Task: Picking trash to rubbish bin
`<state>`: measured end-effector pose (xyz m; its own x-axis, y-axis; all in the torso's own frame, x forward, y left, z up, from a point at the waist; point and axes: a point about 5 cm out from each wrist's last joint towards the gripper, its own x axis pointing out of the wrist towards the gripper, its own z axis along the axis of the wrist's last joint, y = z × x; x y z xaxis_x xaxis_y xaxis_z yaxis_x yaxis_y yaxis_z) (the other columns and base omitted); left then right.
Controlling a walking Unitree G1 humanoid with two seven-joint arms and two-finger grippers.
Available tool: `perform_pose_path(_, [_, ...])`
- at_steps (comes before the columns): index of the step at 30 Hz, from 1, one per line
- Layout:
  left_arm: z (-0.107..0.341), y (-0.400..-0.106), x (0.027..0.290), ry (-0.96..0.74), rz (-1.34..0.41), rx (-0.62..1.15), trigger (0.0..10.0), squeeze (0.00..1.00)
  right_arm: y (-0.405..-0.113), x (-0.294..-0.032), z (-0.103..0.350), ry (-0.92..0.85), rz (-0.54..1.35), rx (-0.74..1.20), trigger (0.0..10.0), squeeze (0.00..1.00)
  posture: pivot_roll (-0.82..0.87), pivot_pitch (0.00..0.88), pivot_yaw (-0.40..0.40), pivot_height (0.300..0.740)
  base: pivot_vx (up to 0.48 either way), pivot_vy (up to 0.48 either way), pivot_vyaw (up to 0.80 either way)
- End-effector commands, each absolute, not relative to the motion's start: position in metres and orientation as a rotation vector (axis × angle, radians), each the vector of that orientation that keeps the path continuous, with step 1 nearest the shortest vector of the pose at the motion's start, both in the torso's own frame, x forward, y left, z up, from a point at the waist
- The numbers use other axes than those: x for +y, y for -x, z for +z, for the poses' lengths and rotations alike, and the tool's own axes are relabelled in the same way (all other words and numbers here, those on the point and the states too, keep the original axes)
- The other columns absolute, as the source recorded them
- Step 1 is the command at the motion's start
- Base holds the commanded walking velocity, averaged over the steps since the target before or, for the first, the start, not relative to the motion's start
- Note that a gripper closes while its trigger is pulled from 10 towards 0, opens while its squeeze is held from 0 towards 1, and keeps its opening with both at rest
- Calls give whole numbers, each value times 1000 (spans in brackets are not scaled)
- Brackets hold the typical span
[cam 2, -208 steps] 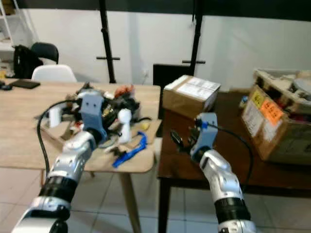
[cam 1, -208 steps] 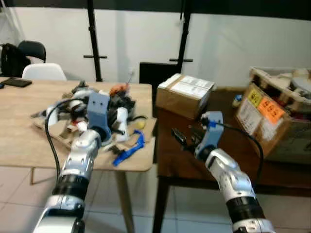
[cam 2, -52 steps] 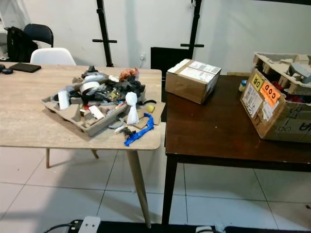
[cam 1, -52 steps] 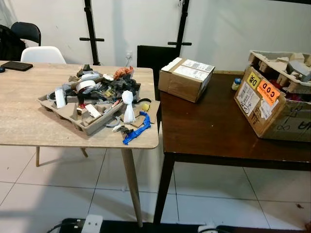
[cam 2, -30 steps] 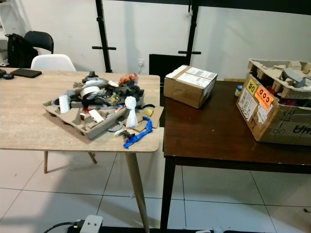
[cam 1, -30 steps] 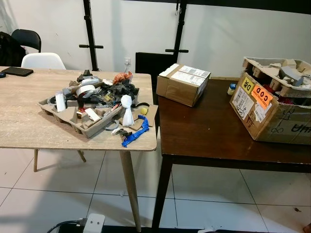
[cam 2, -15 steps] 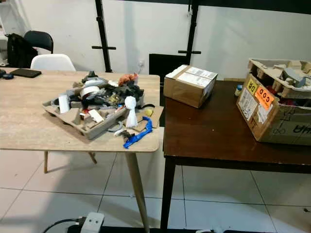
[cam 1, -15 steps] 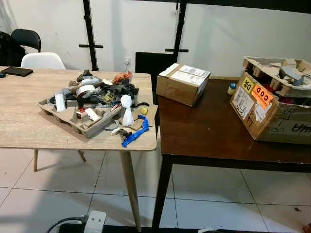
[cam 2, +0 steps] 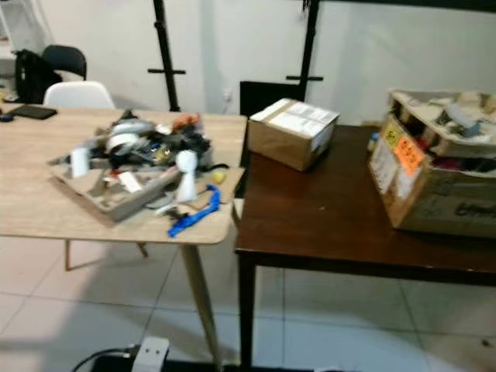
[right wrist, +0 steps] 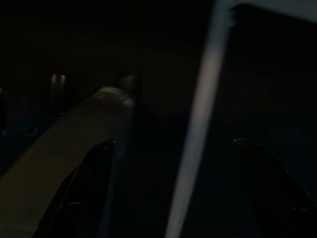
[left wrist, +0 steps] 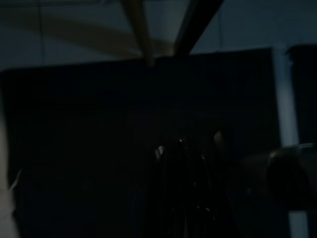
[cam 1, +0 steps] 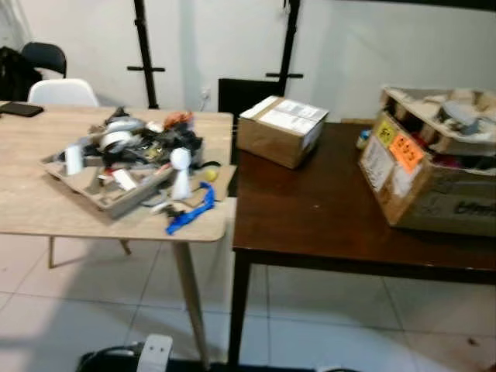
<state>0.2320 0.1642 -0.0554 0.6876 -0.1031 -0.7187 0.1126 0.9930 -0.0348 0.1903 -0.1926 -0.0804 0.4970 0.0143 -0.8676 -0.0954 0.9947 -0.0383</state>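
The trash (cam 1: 128,159) lay in a heap at the right end of the light wooden desk (cam 1: 31,205), most of it in and around a grey pulp tray (cam 1: 101,186), with a white knotted piece (cam 1: 180,172) upright beside the tray and a blue strip (cam 1: 190,211) near the front right corner. A dark brown table (cam 1: 325,217) stood against that end, carrying a closed carton (cam 1: 279,130) at its back left corner and an open box (cam 1: 430,167) on its right side. No rubbish bin could be made out. Both arms hung idle; the wrist views were very dark: the right gripper (right wrist: 173,163) looked spread and empty, but for the left gripper (left wrist: 185,158) I could not tell. To do this step well, I judged the robot should come square to the front right corner, stop, then take a loose piece at the edge first.
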Motion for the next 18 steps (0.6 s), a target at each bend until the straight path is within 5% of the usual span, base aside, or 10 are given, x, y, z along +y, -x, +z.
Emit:
perform_pose_path(1, [-61,-224,165,32,-96,831,10000,0,-179,-190,-86,66,61,1086,10000,0,20,134,-37,740,0,0,0])
perform_pose_path(4, [-60,-225,165,47,-92,826,10000,0,-179,-190,-86,66,61,1086,10000,0,20,134,-37,740,0,0,0])
perform_pose_path(9, [-58,-228,165,49,-87,802,10000,0,-179,-190,-86,67,62,1086,10000,0,22,133,-37,740,0,480,0])
perform_pose_path(18, [-59,-226,168,-28,-110,812,10000,0,-182,-189,-85,70,67,1081,10000,0,22,127,-36,740,0,0,0])
